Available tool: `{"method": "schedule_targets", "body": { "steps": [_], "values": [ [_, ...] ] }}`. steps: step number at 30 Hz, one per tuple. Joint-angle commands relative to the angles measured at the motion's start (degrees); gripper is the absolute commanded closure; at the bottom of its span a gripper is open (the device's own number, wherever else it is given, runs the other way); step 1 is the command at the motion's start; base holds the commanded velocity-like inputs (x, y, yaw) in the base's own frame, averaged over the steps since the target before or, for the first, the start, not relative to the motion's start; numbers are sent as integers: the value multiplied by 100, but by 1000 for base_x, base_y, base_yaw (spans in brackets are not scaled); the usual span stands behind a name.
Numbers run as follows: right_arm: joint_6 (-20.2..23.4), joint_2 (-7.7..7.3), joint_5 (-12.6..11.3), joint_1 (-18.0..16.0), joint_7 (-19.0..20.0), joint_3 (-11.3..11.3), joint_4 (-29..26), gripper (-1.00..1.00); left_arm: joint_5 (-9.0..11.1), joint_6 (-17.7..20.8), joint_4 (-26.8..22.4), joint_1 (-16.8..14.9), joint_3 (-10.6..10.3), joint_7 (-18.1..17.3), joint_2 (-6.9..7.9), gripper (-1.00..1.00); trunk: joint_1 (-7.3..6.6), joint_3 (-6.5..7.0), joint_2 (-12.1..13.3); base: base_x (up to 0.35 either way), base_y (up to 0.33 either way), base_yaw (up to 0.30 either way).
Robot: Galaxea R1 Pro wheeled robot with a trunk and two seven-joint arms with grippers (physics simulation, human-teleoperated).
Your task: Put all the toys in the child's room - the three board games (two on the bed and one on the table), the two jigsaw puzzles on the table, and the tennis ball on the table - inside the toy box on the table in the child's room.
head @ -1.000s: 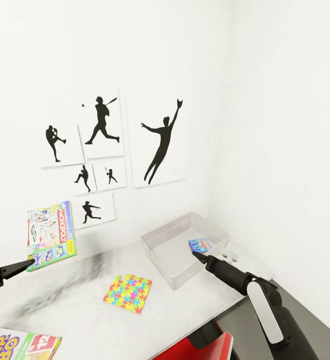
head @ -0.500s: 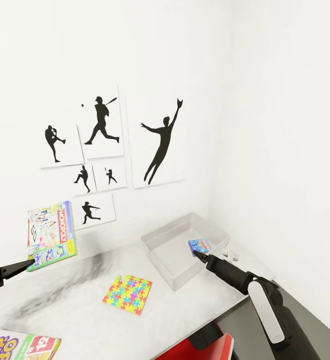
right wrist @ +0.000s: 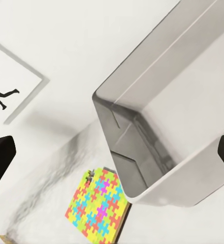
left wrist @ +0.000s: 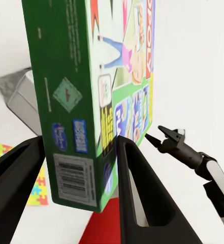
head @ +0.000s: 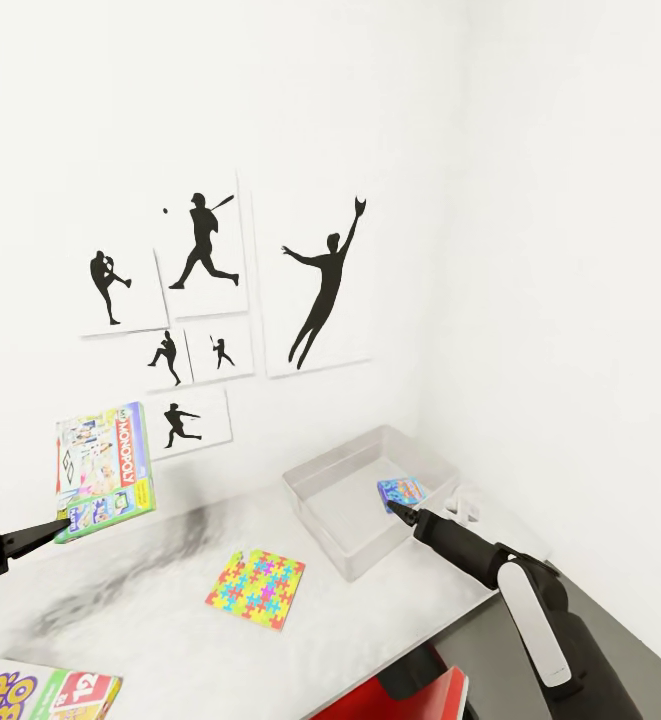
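A stiff, light green-edged Monopoly board game box [head: 103,470] is pinched at its lower edge by the left gripper [left wrist: 76,168], tilt-prone; right gripper [head: 398,510] state cannot be told.

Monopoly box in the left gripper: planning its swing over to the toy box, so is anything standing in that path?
Nothing visible stands between the Monopoly box and the toy box; only the flat jigsaw puzzle lies on the table below.
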Motion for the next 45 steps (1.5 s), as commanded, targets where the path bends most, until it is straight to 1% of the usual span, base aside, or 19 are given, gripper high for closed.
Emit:
{"method": "schedule_targets", "body": {
  "steps": [1,5,8,11,14,16,18,19,20,21,24,25,28,31,36,37,39,40,45],
  "values": [
    [32,-6,-4,-2,19,-10,-3,-100,-8,62,1,-2,-6,-27,-13,100,2,-2,-4,0,0,0],
    [38,-26,-9,18,25,-11,-30,-100,-14,77,-1,-2,-138,-27,-100,100,2,-2,-4,0,0,0],
    [48,-37,-12,22,34,-60,-216,-100,-14,84,-5,-2,-390,-27,-158,100,2,-2,-4,0,0,0],
    [54,-44,-13,14,104,-107,-397,-100,-7,96,-165,-2,-657,95,-290,100,2,-2,-4,0,0,0],
    [55,-54,-4,9,446,-176,-532,-100,-9,105,-462,-5,-813,296,-570,100,2,-2,-4,0,0,0],
    [55,-65,12,8,793,-368,-559,-100,-14,120,-595,-128,-870,589,-877,100,2,-2,-4,0,0,0],
    [55,-70,39,10,1055,-591,-558,-100,-23,148,-625,-535,-936,1047,-1221,100,2,-2,-4,0,0,0],
    [56,-71,45,11,1103,-640,-558,-100,-22,155,-613,-648,-966,1184,-1306,100,2,-2,-4,0,0,0],
    [57,-75,52,13,1172,-725,-553,-100,-23,166,-574,-855,-1046,1467,-1459,100,2,-2,-4,0,0,0],
    [57,-77,55,13,1196,-763,-552,-100,-22,169,-544,-946,-1094,1609,-1523,100,2,-2,-4,0,0,0],
    [58,-88,63,15,1273,-935,-547,-100,-8,182,-272,-1390,-1490,2339,-1793,100,2,-2,-4,0,0,0],
    [58,-89,64,15,1279,-954,-547,-100,-5,182,-211,-1475,-1557,2432,-1843,100,2,-2,-4,0,0,0],
    [59,-91,68,16,1296,-1016,-542,-100,0,183,247,-2001,-1776,2839,-2145,100,2,-2,-4,0,0,0],
    [59,-91,67,14,1300,-1034,-539,-100,-3,184,574,-2338,-1835,3057,-2316,100,2,-2,-4,0,0,0],
    [59,-92,66,13,1302,-1046,-537,-100,-3,184,1193,-2990,-1886,3860,-2800,100,2,-2,-4,0,0,0],
    [59,-92,68,14,1302,-1046,-537,-100,-3,184,1234,-3034,-1887,3946,-2847,100,2,-2,-4,0,0,0],
    [59,-92,67,15,1302,-1047,-537,-100,-2,179,1353,-3154,-1890,4263,-3063,100,2,-2,-4,0,0,0],
    [59,-92,67,15,1302,-1048,-537,-100,-2,176,1376,-3172,-1891,4338,-3119,100,2,-2,-4,0,0,0],
    [59,-94,65,16,1309,-1071,-492,-100,-2,130,1629,-3249,-1893,5166,-3564,100,2,-2,-4,0,0,0]
  ]
}}
